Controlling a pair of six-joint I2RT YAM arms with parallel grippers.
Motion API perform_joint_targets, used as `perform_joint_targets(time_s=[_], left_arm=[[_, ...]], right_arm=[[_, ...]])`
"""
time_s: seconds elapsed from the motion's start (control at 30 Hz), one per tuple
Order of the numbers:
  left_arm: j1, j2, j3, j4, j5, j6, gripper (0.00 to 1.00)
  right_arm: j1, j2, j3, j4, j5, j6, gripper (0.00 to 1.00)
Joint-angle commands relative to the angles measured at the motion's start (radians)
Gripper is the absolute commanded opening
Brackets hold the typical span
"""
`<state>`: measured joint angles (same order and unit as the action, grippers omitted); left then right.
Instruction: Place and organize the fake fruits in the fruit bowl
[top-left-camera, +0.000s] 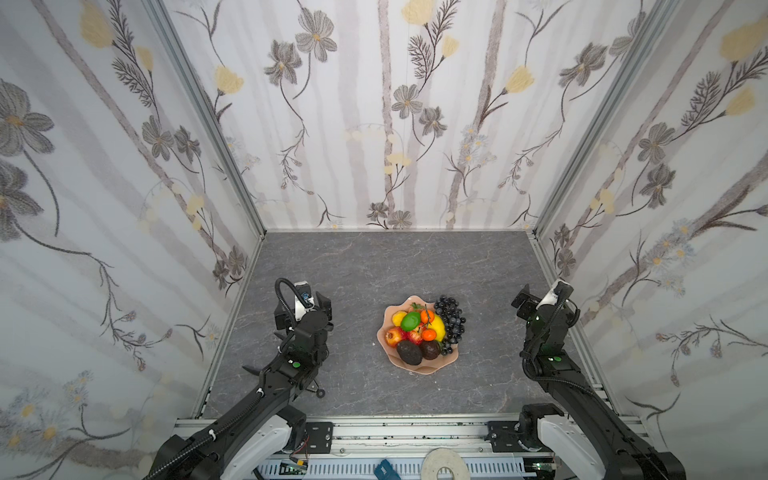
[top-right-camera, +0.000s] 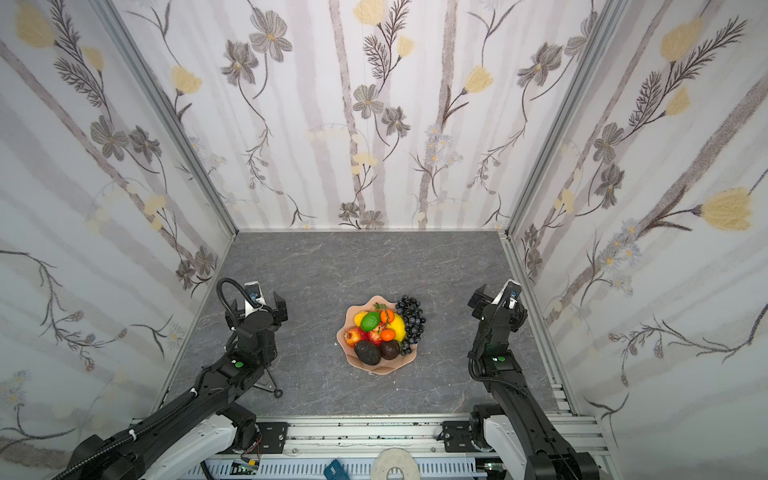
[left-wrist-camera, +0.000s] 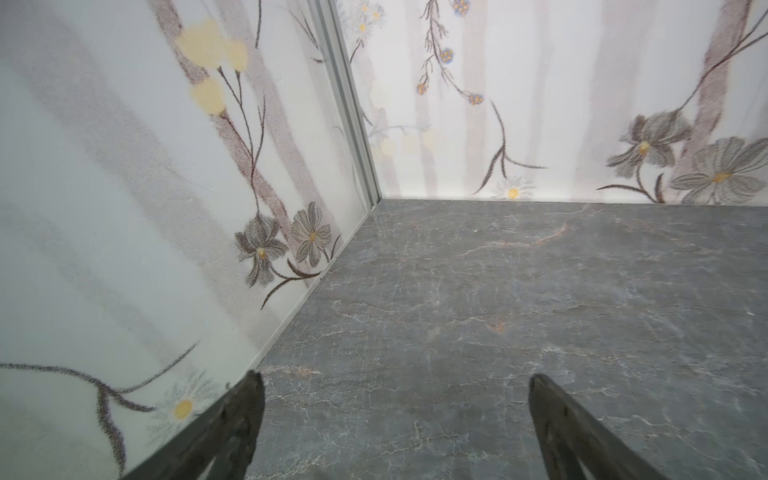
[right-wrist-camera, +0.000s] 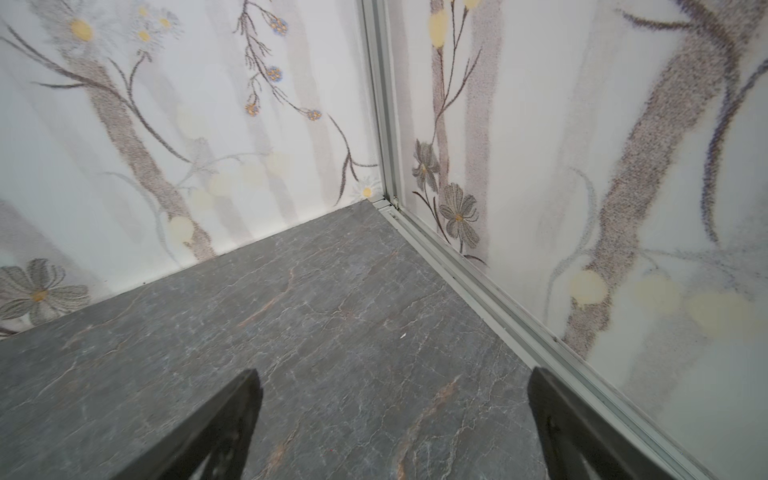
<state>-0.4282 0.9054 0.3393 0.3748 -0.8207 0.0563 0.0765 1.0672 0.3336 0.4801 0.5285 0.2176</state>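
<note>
Walls: three white panels printed with grey and yellow flowers (top-left-camera: 374, 124), at the back and on both sides.
Tabletop: one dark grey marble-patterned slab (top-left-camera: 353, 266).
Arms: two, black and jointed; the left arm (top-left-camera: 286, 365) and the right arm (top-left-camera: 548, 357) are well apart from the bowl, one on each side.
Left claw: the left gripper (left-wrist-camera: 395, 380) is released, its fingers spread wide over bare tabletop.
Right claw: the right gripper (right-wrist-camera: 395, 376) is released too, with nothing between its fingers.
Bowl: one wide, shallow, peach-pink fruit bowl with a scalloped rim (top-left-camera: 415, 370) (top-right-camera: 374, 370), mid-table between the arms and holding the fruit.
Grapes: one black-purple grape bunch (top-left-camera: 451, 320), draped over the bowl's right rim.
Avocados: two dark avocados (top-left-camera: 409, 352), side by side at the near rim.
Lemon: one glossy yellow lemon (top-left-camera: 439, 328), just beside the grapes.
Lime: one green lime (top-left-camera: 410, 321).
Apples: two red apples (top-left-camera: 393, 336).
Oranges: two tiny oranges (top-left-camera: 429, 333).
</note>
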Motion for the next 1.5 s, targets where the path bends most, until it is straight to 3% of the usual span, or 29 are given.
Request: perform_joint_targets(time_s=[0.0,0.2,0.23,0.33,0.5,0.57,0.7,0.73,1.47], left_arm=[[0.087,0.048,-0.025,0.099,0.123,-0.012,1.0],[0.248,0.29,-0.047,0.297,0.298,-0.033,1.0],[0.265,0.333,-0.048,0.342,0.322,-0.032,1.0],[0.301,0.396,-0.032,0.398,0.358,-0.041,1.0],[0.369,0.447,-0.008,0.432,0.526,-0.065,1.0],[0.377,0.468,0.01,0.42,0.568,-0.07,1.0],[0.377,0.685,-0.01,0.698,0.672,-0.033,1.0],[0.379,0.635,0.025,0.54,0.704,-0.046,1.0],[0.408,0.662,0.045,0.543,0.675,-0.085,1.0]], right_arm=[[-0.004,0.072,-0.024,0.193,-0.013,-0.044,0.99],[-0.006,0.245,-0.083,0.475,-0.182,-0.101,1.0],[-0.006,0.252,-0.066,0.455,-0.217,-0.114,1.0],[-0.007,0.298,-0.083,0.596,-0.283,-0.172,1.0],[-0.028,0.439,-0.122,0.819,-0.391,-0.204,1.0],[-0.038,0.427,-0.11,0.762,-0.41,-0.2,1.0],[-0.038,0.439,-0.122,0.807,-0.42,-0.204,1.0],[-0.039,0.439,-0.122,0.807,-0.42,-0.205,1.0],[-0.038,0.444,-0.116,0.799,-0.417,-0.207,1.0]])
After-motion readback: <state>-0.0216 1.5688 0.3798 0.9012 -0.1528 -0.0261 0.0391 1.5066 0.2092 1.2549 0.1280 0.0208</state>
